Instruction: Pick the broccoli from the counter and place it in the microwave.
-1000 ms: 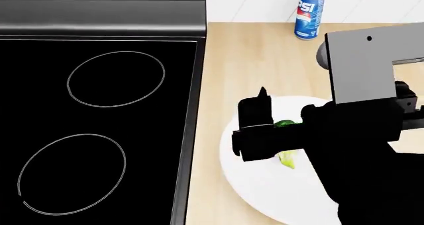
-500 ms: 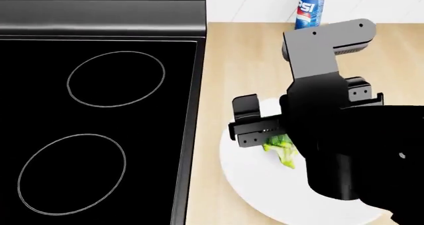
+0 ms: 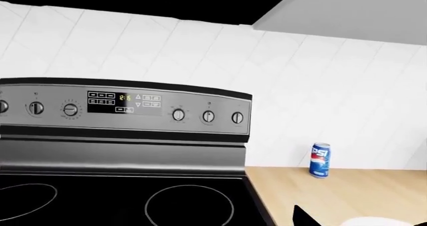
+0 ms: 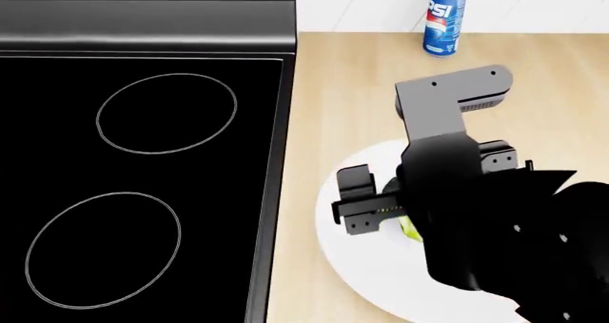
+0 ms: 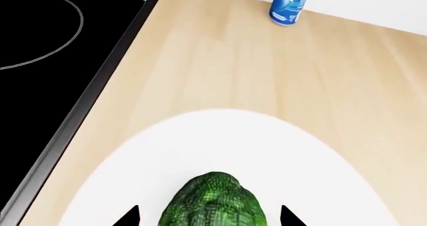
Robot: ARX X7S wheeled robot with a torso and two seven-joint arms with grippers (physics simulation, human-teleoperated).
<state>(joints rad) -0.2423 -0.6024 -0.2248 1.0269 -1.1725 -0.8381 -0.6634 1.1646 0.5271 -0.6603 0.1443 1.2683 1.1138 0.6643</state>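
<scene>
The broccoli [image 5: 213, 201] lies on a white plate [image 5: 200, 136] on the beige counter [image 4: 352, 88]. In the head view only a sliver of the broccoli [image 4: 411, 227] shows under my right arm. My right gripper [image 4: 366, 203] is low over the plate. In the right wrist view the right gripper [image 5: 208, 217] is open, with one fingertip on each side of the crown and a gap at both sides. Of my left gripper [image 3: 213, 221] only one fingertip [image 3: 301, 219] shows, far off centre; the gripper is open and empty above the stove. The microwave is out of view.
A black glass stovetop [image 4: 142, 180] with ring outlines fills the left, its control panel [image 3: 127, 106] behind it. A Pepsi can [image 4: 443, 21] stands at the back of the counter by the white tiled wall; it also shows in the right wrist view [image 5: 290, 4].
My right arm has swung toward me and lowered. Its gripper has come down over the plate, and the broccoli is now more hidden under the arm.
</scene>
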